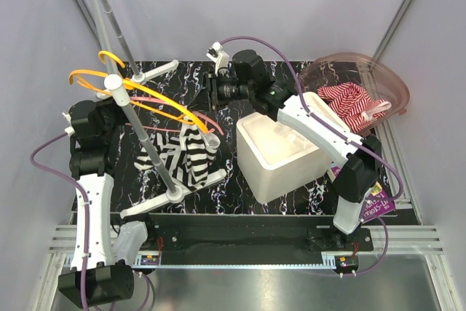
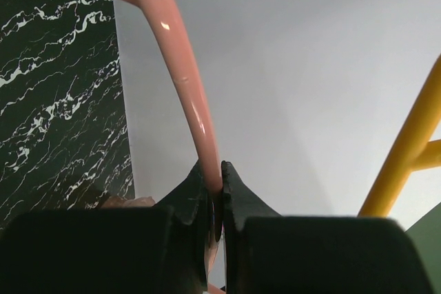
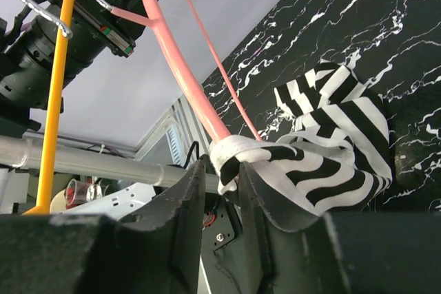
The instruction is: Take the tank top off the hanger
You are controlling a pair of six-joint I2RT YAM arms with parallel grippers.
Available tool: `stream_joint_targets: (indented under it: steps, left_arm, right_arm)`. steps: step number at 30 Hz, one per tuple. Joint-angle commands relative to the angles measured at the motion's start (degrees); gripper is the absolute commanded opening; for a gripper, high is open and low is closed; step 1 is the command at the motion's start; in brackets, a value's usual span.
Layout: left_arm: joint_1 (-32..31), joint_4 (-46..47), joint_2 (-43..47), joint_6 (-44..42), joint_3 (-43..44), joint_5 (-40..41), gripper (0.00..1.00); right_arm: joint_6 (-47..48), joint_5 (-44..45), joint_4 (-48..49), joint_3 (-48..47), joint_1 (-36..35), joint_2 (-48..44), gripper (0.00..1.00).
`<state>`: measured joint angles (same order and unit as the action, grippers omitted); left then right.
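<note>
The black-and-white striped tank top (image 1: 183,154) hangs from one end of a pink hanger (image 1: 191,114) and droops onto the dark marble table. My left gripper (image 1: 125,118) is shut on the pink hanger's rod (image 2: 193,101), which is clamped between its fingertips (image 2: 215,185). My right gripper (image 1: 191,108) is at the hanger's other end. In the right wrist view its fingers (image 3: 196,184) close around the tank top's white strap (image 3: 238,153), which loops over the hanger's end (image 3: 186,87). The rest of the tank top (image 3: 331,149) hangs behind.
A grey rack pole (image 1: 142,136) crosses diagonally with yellow hangers (image 1: 120,81) on it. A white bin (image 1: 280,154) stands mid-table. A clear basket (image 1: 386,81) holding a red striped garment (image 1: 353,100) is at the back right. A purple packet (image 1: 378,203) lies near the right arm.
</note>
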<state>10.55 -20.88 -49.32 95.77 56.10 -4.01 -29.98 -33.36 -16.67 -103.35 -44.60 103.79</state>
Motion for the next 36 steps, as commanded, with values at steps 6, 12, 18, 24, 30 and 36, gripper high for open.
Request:
stream_joint_targets:
  steps: [6,12,18,24,30,36]
  left_arm:
    - [0.2,5.9,0.8,2.0,0.9,-0.7,0.00]
    - [0.3,5.9,0.6,2.8,0.8,0.4,0.00]
    - [0.6,5.2,2.2,5.4,0.6,5.6,0.00]
    - [1.1,3.6,0.4,3.4,4.6,7.1,0.00]
    - [1.8,-3.1,0.6,-2.9,10.9,10.4,0.00]
    - [2.8,-4.4,0.7,-3.3,12.6,11.0,0.00]
  right_arm:
    - [1.5,1.8,-0.7,-4.6,-2.6,2.9,0.18]
    - [3.3,3.8,-1.2,-1.6,-2.6,-0.2,0.00]
    - [5.1,6.6,-1.0,7.0,-2.6,-7.5,0.00]
    - [5.3,8.4,0.5,15.2,-2.5,-14.0,0.00]
    - [5.1,9.2,1.5,15.8,-1.5,-15.5,0.00]
    - [4.7,8.2,1.9,18.0,-1.1,-15.4,0.00]
